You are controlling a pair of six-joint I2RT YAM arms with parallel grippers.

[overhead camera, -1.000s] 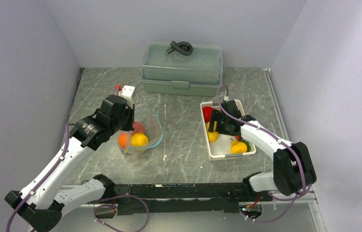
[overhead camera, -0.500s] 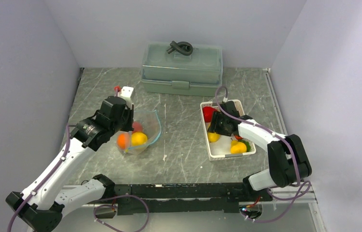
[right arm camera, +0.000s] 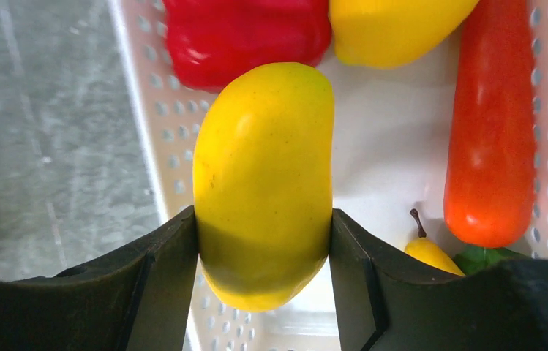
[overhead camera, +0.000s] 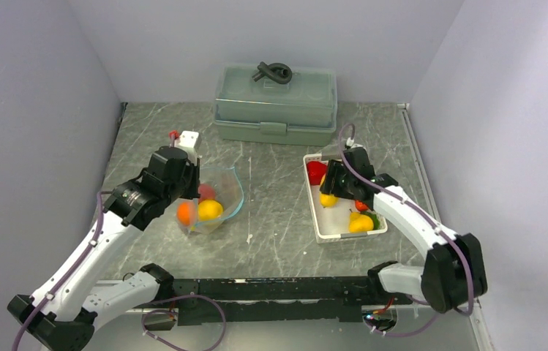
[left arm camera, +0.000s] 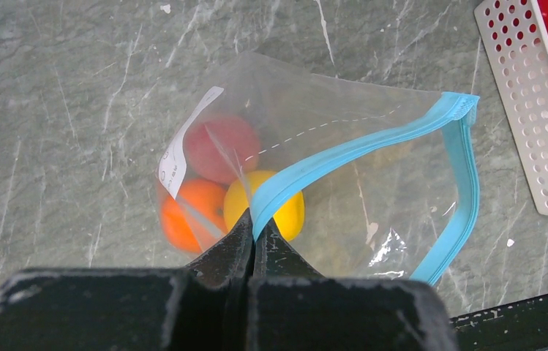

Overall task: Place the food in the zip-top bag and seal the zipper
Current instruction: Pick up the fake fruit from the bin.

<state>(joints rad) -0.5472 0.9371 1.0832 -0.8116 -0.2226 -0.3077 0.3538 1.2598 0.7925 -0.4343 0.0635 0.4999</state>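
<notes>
grey marble tabletop [overhead camera: 278,219], pale walls [overhead camera: 183,44]. zip-top bag [overhead camera: 225,196] front-left of lidded box [overhead camera: 274,102], left gripper [left arm camera: 254,225] pinched tight on zipper [left arm camera: 344,157]. right gripper [right arm camera: 263,245] clamped on yellow mango [right arm camera: 263,161], white basket [overhead camera: 344,234] front-right of box.

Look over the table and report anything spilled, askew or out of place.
Nothing spilled or damaged. The left gripper pinches the teal zipper of the zip-top bag, three fruits inside; the right gripper holds a yellow mango over the white basket. Only a tiny white scrap on the table near the bag looks stray.
</notes>
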